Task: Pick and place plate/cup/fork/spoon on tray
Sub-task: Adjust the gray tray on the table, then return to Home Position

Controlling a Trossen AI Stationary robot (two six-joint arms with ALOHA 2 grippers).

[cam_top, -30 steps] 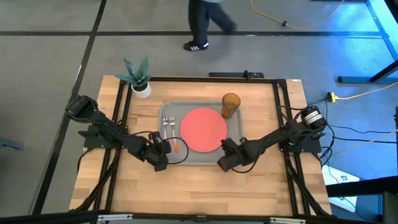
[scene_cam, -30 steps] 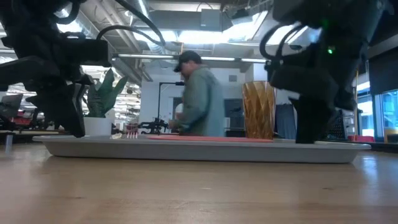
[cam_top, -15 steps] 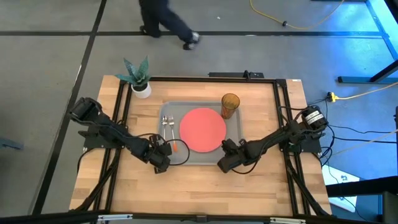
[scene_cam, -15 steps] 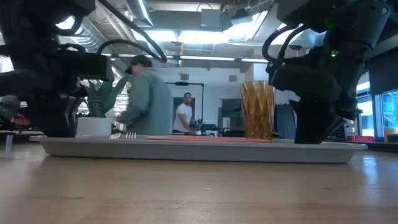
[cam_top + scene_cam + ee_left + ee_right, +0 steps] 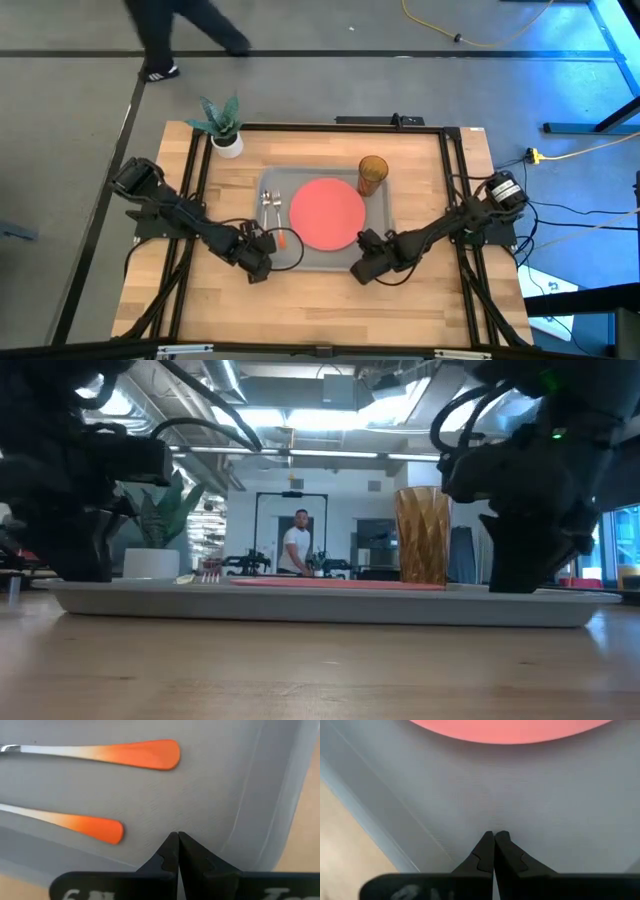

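Plate, cup, fork and spoon all lay on the tray in the middle of the tabletop: the plate at the tray's centre, the cup upright at its far right corner, the two utensils side by side along its left end with their orange handles toward the near side. The right-hand utensil was the fork.

Over the last second both arms had drawn back toward the near edge. The left gripper had slid back a little beside the utensil handles at the tray's near left corner, its fingers pressed together on nothing. The right gripper had eased back from the plate's near rim to the tray's near right edge, its fingers likewise together and empty. The tray seemed to have shifted a little toward the near edge.

With everything aboard and both arms retreating, the placing looked finished.
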